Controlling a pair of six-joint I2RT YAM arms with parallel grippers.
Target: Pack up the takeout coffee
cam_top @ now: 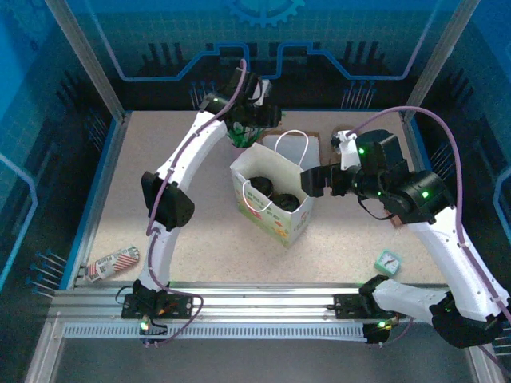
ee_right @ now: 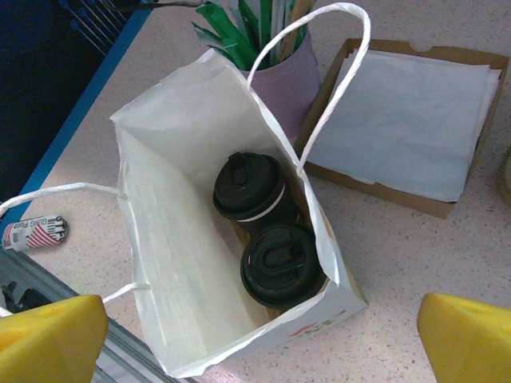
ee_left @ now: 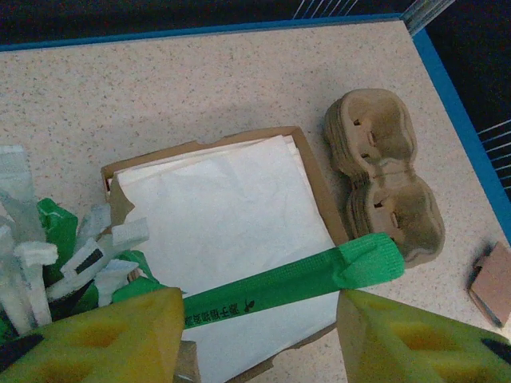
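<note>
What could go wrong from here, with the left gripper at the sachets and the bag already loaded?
1. The green sachet lies slantwise between the left gripper fingers. How firmly it is held is unclear, so it may slip onto the napkin box.
2. The open right gripper sits close to the bag, whose handle loops above the mouth. A careless move could snag it and tip the two lidded cups.

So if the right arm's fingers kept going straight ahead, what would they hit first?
Probably the white paper bag, at its near rim, with the two black-lidded cups just behind; depth is hard to judge.
</note>
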